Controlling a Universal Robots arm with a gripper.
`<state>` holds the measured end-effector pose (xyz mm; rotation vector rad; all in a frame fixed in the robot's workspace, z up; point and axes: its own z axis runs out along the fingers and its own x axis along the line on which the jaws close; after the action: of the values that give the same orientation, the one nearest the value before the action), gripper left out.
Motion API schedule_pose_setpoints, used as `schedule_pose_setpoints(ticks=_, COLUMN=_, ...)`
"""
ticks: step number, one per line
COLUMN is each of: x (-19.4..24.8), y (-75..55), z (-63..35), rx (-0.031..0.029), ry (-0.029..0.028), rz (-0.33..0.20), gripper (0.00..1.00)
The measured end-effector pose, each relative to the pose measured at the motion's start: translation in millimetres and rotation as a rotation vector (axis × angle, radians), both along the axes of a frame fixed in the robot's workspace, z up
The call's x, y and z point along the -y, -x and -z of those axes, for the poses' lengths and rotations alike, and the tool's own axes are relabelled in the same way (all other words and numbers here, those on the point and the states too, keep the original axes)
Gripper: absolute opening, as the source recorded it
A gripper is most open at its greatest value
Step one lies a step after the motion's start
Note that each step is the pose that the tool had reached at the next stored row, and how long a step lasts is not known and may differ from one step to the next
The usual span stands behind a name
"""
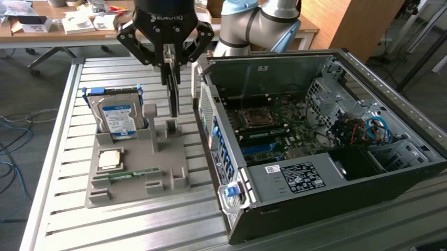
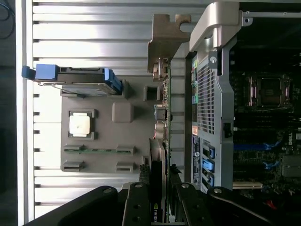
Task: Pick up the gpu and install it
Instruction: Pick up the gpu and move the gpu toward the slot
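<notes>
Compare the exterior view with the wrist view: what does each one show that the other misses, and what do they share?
Exterior view's own: the robot arm's grey joints, a cluttered desk behind, blue cables inside the computer case.
Wrist view's own: the silver bracket at the card's end, seen flat on.
Shared: the gripper shut on the graphics card, the upright hard drive, the chip, the memory stick and the open case.

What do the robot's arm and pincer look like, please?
The black two-fingered pincer has jointed link fingers with round pivot bolts and white ROBOTIQ lettering on its body. The silver-grey tubular arm has rounded joints with a light blue cap.
</notes>
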<state>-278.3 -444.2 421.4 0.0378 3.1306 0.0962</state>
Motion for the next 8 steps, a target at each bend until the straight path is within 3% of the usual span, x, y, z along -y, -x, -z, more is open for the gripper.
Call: schedule_pose_setpoints(ticks=8, x=0.0, y=-1.2, z=-1.8, rx=-0.0003, ry=0.0002, rz=0.0, gripper=0.26)
